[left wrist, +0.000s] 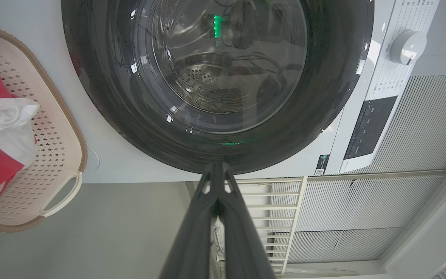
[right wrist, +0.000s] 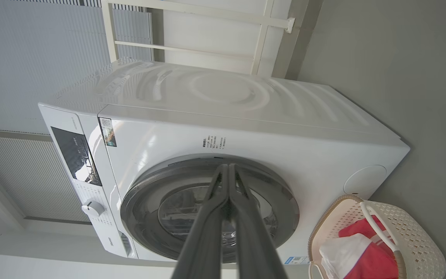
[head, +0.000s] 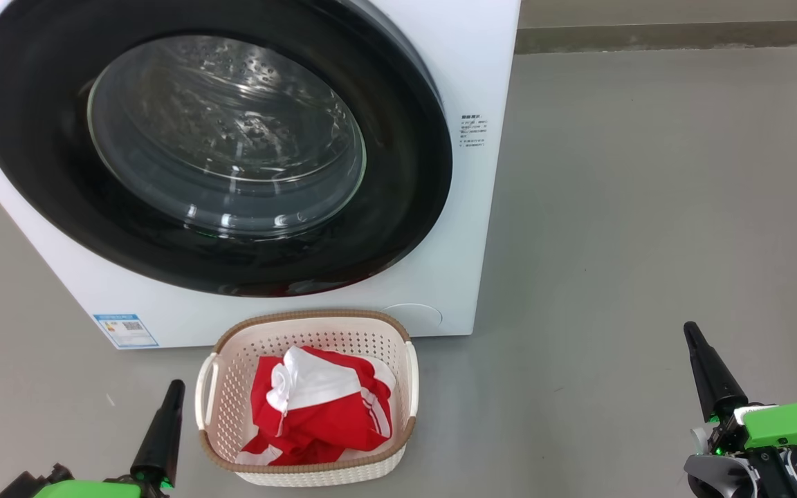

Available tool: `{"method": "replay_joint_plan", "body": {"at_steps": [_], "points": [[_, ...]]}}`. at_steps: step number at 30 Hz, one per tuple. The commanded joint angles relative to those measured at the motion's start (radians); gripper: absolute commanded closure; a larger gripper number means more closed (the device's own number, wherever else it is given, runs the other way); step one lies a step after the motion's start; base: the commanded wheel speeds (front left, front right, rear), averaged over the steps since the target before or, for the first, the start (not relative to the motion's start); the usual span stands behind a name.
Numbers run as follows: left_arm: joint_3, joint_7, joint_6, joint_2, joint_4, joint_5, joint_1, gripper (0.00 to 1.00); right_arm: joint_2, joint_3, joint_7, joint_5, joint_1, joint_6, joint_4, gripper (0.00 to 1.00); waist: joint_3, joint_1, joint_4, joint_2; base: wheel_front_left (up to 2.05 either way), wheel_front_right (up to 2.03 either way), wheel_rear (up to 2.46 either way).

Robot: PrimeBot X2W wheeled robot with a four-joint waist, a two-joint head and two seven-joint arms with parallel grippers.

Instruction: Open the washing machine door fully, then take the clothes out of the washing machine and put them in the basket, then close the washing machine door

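Grey floor [head: 613, 207] spread around the white washer [head: 488, 83], whose door [head: 18, 138] sat shut against its front, the steel drum showing dimly through the glass. Just before the washer stood the basket [head: 312, 315], and the clothes [head: 315, 415] lay bunched inside it, red with white panels. Low beside the basket's left side hung the left gripper [head: 176, 384], with the right gripper [head: 690, 330] well off to the right, both clear of everything, each with its fingers pressed together and holding nothing.
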Motion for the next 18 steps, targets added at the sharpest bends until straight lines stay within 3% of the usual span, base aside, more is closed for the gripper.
{"method": "replay_joint_plan", "body": {"at_steps": [1, 18], "points": [[0.035, 0.005, -0.007, 0.01, -0.021, -0.007, -0.039, 1.0, -0.009, 0.016, 0.007, -0.001, -0.042, -0.001, -0.03, 1.0, 0.0, 0.0, 0.0, 0.0, 0.0, 0.0, 0.0], [0.035, 0.005, -0.007, 0.01, -0.021, -0.007, -0.039, 1.0, -0.009, 0.016, 0.007, -0.001, -0.042, -0.001, -0.03, 1.0, 0.0, 0.0, 0.0, 0.0, 0.0, 0.0, 0.0]]}}
